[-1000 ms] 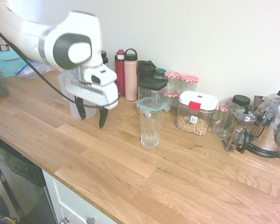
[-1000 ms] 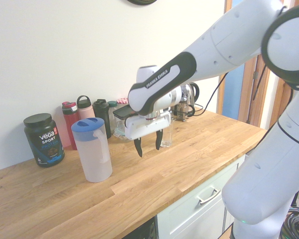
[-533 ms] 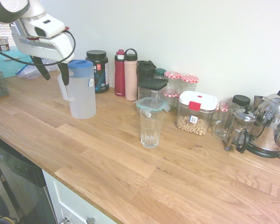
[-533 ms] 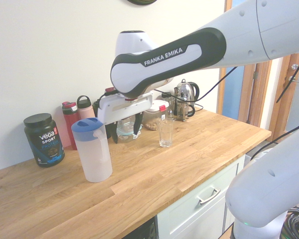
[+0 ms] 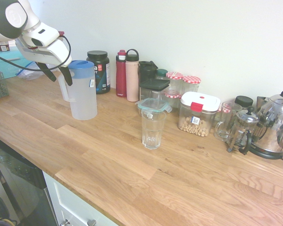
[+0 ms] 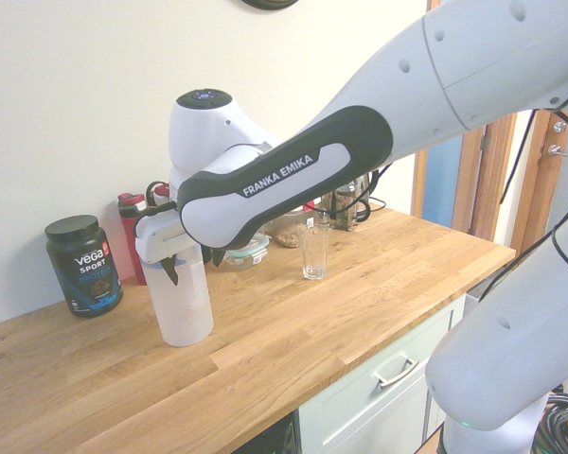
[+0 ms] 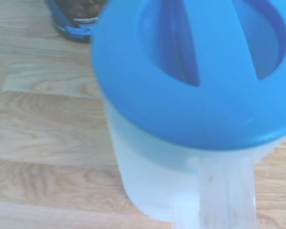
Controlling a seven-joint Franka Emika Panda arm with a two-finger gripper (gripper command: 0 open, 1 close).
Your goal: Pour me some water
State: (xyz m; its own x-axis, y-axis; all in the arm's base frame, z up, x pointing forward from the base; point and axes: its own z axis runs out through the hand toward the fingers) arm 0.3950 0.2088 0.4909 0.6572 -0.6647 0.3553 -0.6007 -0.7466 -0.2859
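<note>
My end effector [image 5: 59,75] hangs open, fingers spread either side of the handle of the translucent plastic pitcher with the blue lid [image 5: 82,92]. Pitcher stands upright on the wooden counter [image 5: 132,165]; the clear ribbed drinking glass [image 5: 153,129] sits well apart.

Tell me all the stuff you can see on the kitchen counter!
Pitcher: 1, frosted white with blue lid, on the counter's left part.
Drinking glass: 1, clear, mid-counter, apart from the pitcher.
Protein tub: 1, black, by the wall.
Bottles: 2, red and pink, beside the tub.
Jars: several, red-checked lids, by the wall.
Food container: 1, white lid, red clip.
French press: 1, glass.
Kettle: 1, shiny steel, far right.
Gripper: 1, white with black fingers, open, at the pitcher's handle.
</note>
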